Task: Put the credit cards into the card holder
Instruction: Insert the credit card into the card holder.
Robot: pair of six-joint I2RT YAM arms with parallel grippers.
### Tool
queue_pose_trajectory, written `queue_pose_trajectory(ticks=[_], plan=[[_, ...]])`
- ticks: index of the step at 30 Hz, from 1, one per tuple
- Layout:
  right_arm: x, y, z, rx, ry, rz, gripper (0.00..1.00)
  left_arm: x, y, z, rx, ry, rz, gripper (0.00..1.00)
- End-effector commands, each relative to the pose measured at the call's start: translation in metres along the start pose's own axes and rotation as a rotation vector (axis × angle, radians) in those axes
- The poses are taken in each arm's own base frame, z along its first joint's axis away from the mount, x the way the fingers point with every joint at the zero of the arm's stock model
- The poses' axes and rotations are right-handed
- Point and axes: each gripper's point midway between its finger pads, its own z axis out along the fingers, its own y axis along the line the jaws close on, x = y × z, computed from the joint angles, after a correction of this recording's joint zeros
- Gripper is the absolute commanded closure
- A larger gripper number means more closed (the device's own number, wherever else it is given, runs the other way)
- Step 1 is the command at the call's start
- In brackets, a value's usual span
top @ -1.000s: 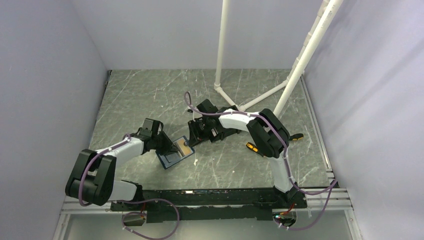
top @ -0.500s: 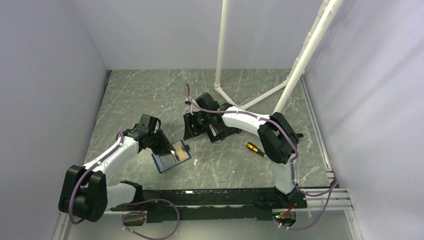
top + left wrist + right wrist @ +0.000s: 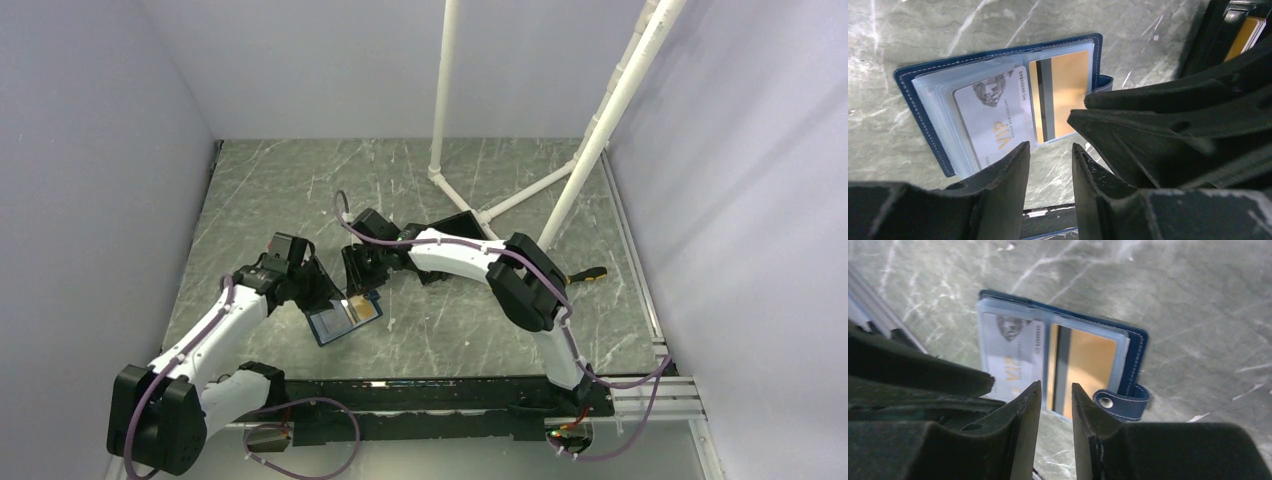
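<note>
The dark-blue card holder (image 3: pixel 345 316) lies open on the table, seen in all views. In its clear pockets sit a whitish VIP card (image 3: pixel 993 120) and an orange-gold card (image 3: pixel 1060 92), also seen in the right wrist view as the whitish card (image 3: pixel 1010 357) and the orange-gold card (image 3: pixel 1085 367). My left gripper (image 3: pixel 1050 150) hovers at the holder's far-left edge, open, nothing between its fingers. My right gripper (image 3: pixel 1056 390) hangs just over the holder's far-right side near the snap strap (image 3: pixel 1120 402), jaws narrowly apart and empty. Another orange-gold card edge (image 3: pixel 1245 30) shows in the black box.
The black open box (image 3: pixel 452 232) stands behind the right arm. An orange-handled screwdriver (image 3: pixel 590 274) lies to the right, partly hidden by that arm. White pipes (image 3: pixel 440 110) rise from the back of the table. Purple walls close in both sides.
My left gripper has opened and drawn back a little to the left. The right gripper has swung left from the black box to the holder, opening then narrowing. The holder shifted slightly left.
</note>
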Motion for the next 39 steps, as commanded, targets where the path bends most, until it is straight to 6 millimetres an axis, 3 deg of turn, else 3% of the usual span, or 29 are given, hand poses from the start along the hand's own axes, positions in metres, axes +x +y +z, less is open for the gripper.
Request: queue_pose_trajectory(ticks=[1, 5, 11, 16, 20, 26, 39], plan=[[-0.003, -0.026, 0.003, 0.133, -0.029, 0.026, 0.69, 0.003, -0.014, 0.006, 0.082, 0.034, 0.015, 0.60], [0.005, -0.045, 0.003, 0.216, -0.014, 0.014, 0.76, 0.004, -0.022, 0.016, 0.110, 0.074, 0.016, 0.64], [0.011, -0.063, -0.011, 0.309, -0.031, 0.001, 0.76, 0.007, -0.025, 0.029, 0.127, 0.104, 0.014, 0.67], [0.020, -0.044, -0.003, 0.166, 0.003, -0.020, 0.76, 0.014, -0.004, 0.044, 0.042, 0.129, -0.006, 0.88], [0.017, -0.032, -0.007, 0.065, -0.005, -0.002, 0.72, 0.019, 0.014, 0.053, -0.013, 0.132, -0.004, 0.94], [0.013, -0.025, -0.018, -0.062, -0.028, 0.032, 0.67, 0.028, 0.028, 0.065, -0.055, 0.164, -0.013, 0.99], [0.015, -0.016, -0.025, -0.196, -0.036, 0.066, 0.69, 0.036, 0.048, 0.063, -0.128, 0.162, -0.034, 1.00]])
